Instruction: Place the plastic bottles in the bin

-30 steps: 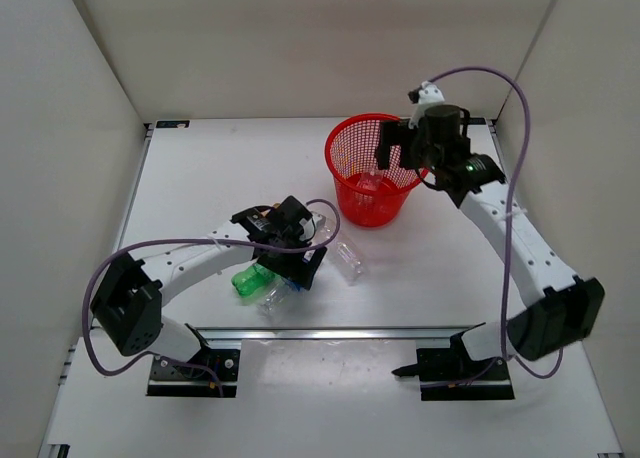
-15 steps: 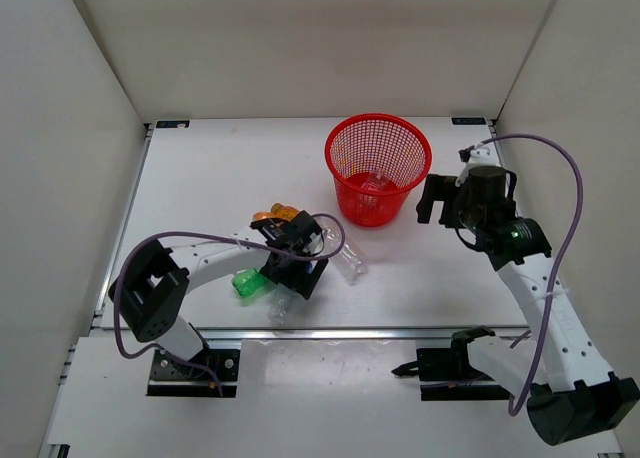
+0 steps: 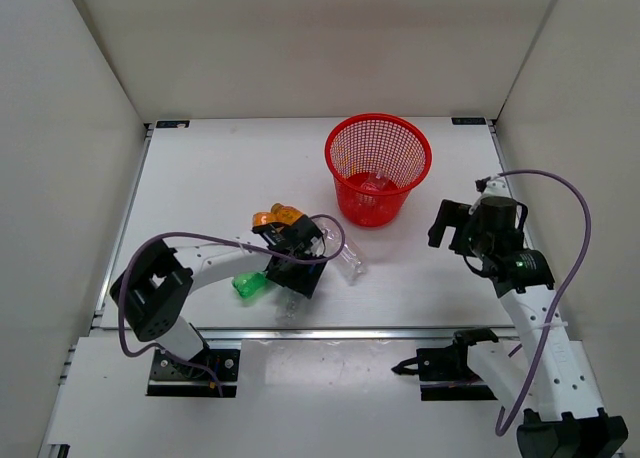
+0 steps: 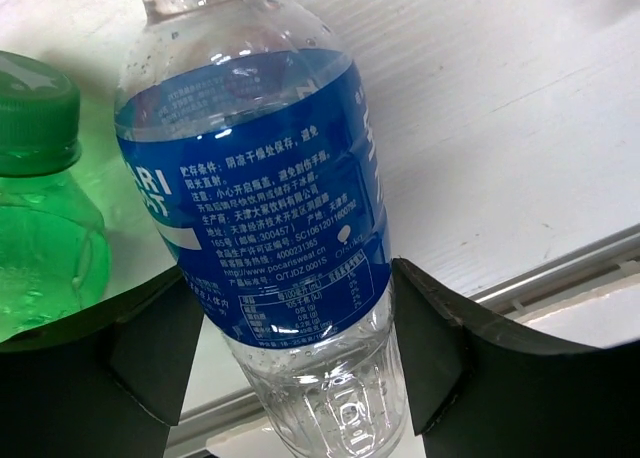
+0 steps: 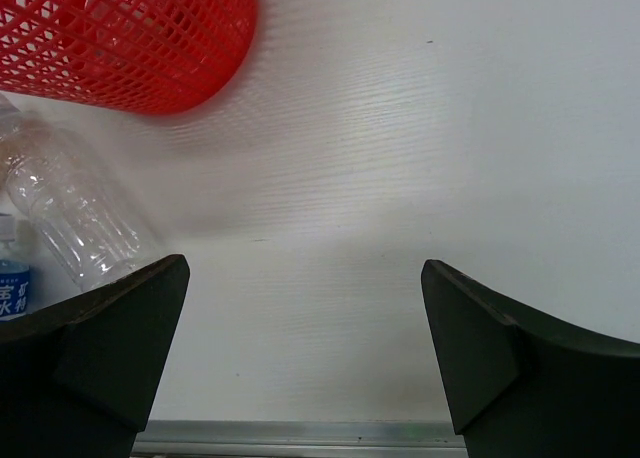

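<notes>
Robotics lab test cell.
Boxed in by bare white panels [image 3: 300,48] behind and on both sides of the white table [image 3: 220,168]; aluminium rail [image 3: 350,331] along the table's near edge, left arm [image 3: 215,268] and right arm [image 3: 535,313] bolted to black plates [image 3: 190,373] just outside it.

My left claw [image 4: 290,346] ends in two matte black fingers [image 4: 455,353], thick wedges with flat, slanted inner faces, and my right claw [image 5: 300,323] wears the same pair. Behind each claw sits a blocky black wrist housing. Behind that, my left arm [image 3: 212,263] and right arm [image 3: 525,303] are smooth white links with black joints. A purple cable [image 3: 540,172] arcs from each wrist back toward the black base brackets [image 3: 455,363]. A small green light [image 3: 518,263] glows just behind my right wrist.
</notes>
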Controlling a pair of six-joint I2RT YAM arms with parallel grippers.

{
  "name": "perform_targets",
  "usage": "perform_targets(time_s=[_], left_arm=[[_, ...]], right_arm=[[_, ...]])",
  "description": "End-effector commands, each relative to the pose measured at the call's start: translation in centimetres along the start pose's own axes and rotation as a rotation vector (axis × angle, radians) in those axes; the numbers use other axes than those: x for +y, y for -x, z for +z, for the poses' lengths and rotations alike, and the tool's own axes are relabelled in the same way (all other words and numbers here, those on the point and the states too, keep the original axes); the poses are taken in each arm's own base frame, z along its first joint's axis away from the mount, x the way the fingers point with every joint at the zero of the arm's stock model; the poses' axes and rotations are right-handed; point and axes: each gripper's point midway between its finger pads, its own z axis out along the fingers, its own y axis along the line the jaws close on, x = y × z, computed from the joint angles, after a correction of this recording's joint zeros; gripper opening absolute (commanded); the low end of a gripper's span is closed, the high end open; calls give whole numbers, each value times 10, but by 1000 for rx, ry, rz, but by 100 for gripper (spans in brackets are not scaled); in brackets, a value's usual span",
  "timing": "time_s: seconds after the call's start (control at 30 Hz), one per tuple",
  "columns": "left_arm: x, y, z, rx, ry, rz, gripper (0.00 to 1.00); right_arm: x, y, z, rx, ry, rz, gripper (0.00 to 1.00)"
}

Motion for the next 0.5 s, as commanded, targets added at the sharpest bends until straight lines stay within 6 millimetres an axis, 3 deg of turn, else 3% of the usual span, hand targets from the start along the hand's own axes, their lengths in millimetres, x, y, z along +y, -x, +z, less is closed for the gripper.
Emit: perform_targets(time_s=[0.0, 0.1, 0.17, 0.23, 0.3, 0.33, 0.4, 0.43, 0.47], left_arm=[[-8, 5, -8, -8, -28, -27, 61], [-5, 13, -34, -26, -8, -42, 53], [1, 31, -69, -91, -1, -84, 48], [6, 49, -101, -185, 2, -122, 50], [12, 80, -142, -318, -18, -186, 52], [17, 88, -154, -350, -13, -209, 52], [21, 127, -192, -461, -24, -225, 51], [24, 142, -192, -481, 14, -203, 51], [16, 166, -205, -546, 31, -180, 50]], right_arm=[[-7, 6, -2, -37, -4, 24, 99], [-17, -2, 3, -14, -37, 32, 99], [-24, -3, 6, -17, -55, 16, 99], [-26, -12, 11, 6, -47, 21, 99], [-36, -10, 12, -2, -70, 48, 99], [-38, -11, 12, -3, -73, 55, 99], [-43, -12, 13, -24, -86, 59, 99], [-43, -12, 13, -29, -86, 58, 99], [-40, -9, 12, -41, -70, 48, 99]])
